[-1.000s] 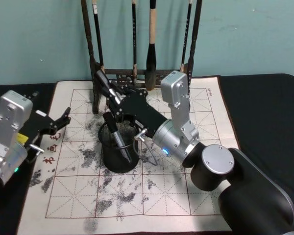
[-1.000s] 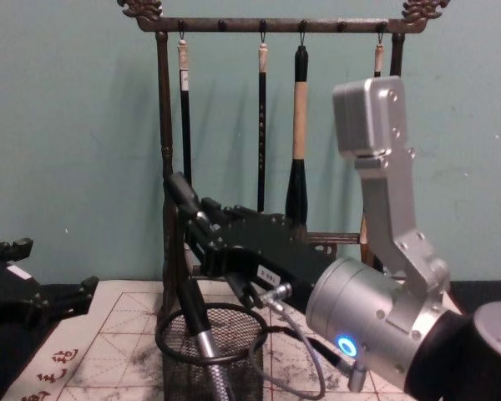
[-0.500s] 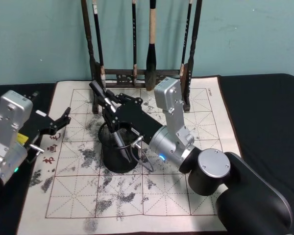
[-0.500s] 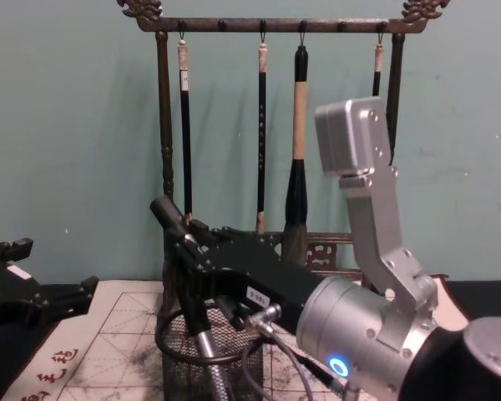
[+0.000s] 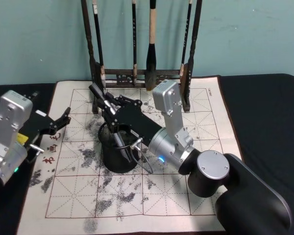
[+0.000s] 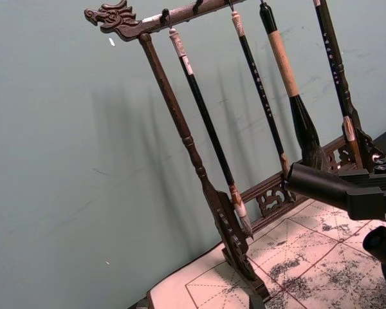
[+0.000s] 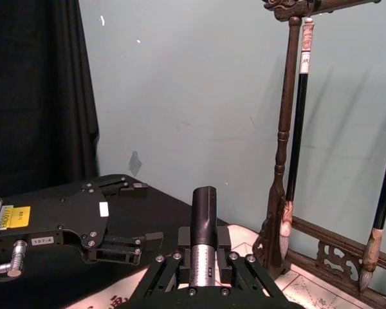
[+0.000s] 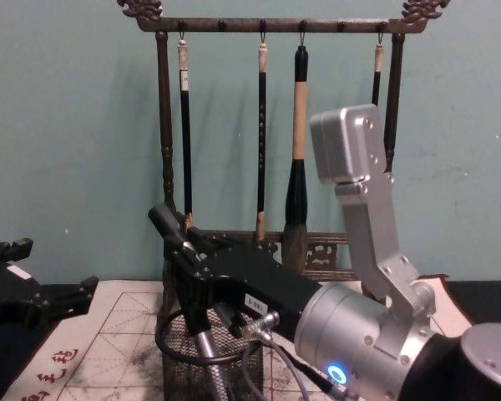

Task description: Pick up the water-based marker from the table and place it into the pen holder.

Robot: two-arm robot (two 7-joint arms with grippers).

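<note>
We keep right gripper [image 5: 112, 116] clamped on water-based marker [image 5: 118, 138], tilted so its lower end sits inside pen holder [image 5: 112, 162], on mat [image 5: 186, 193] nearer left edge; letting go should drop it in. Left gripper [image 5: 62, 123] parked agape at mat's left edge.

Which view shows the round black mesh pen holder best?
Head view: the round black wire-mesh pen holder shows nearly whole, with the right hand holding the silver and black marker in it. Chest view cuts off its base.
</note>
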